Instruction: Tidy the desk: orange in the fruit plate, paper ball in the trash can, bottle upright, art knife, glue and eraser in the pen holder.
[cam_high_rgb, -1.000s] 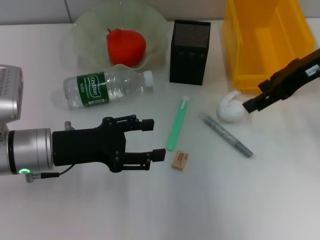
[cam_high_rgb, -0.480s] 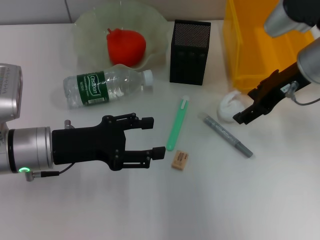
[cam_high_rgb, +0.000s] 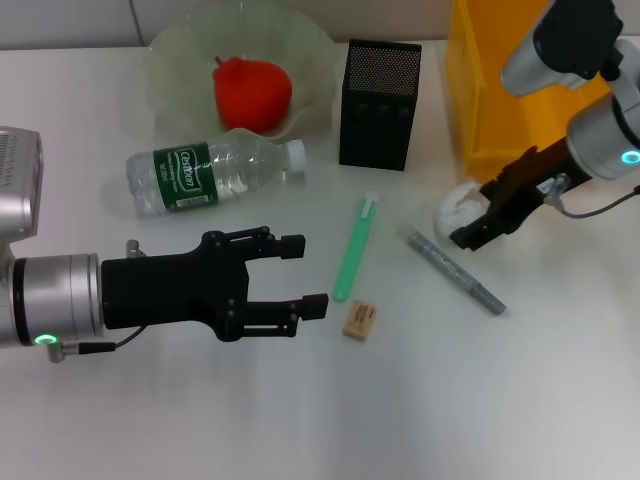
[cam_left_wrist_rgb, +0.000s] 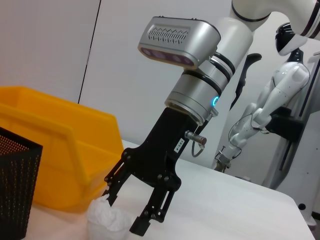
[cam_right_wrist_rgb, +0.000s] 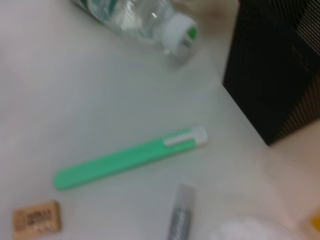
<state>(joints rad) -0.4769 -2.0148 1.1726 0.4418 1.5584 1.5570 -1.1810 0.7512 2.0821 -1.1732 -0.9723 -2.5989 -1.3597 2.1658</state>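
Observation:
The orange (cam_high_rgb: 252, 92) lies in the pale-green fruit plate (cam_high_rgb: 170, 60) at the back. The bottle (cam_high_rgb: 210, 172) lies on its side in front of the plate. The paper ball (cam_high_rgb: 455, 208) sits beside the yellow trash can (cam_high_rgb: 520, 80). My right gripper (cam_high_rgb: 470, 222) is open, its fingers down on either side of the ball, as the left wrist view (cam_left_wrist_rgb: 124, 212) shows. The green art knife (cam_high_rgb: 355, 248), grey glue stick (cam_high_rgb: 452, 270) and tan eraser (cam_high_rgb: 359, 321) lie on the desk before the black pen holder (cam_high_rgb: 380, 105). My left gripper (cam_high_rgb: 306, 275) is open and empty, left of the eraser.
The right wrist view shows the art knife (cam_right_wrist_rgb: 130, 157), the eraser (cam_right_wrist_rgb: 36, 217), the bottle's cap (cam_right_wrist_rgb: 175, 32), the pen holder (cam_right_wrist_rgb: 275, 65) and the paper ball's edge (cam_right_wrist_rgb: 245, 230). The trash can's wall (cam_left_wrist_rgb: 60, 150) stands right behind the ball.
My right gripper has moved left and down from beside the trash can until its fingers are on either side of the paper ball. The left arm has not moved.

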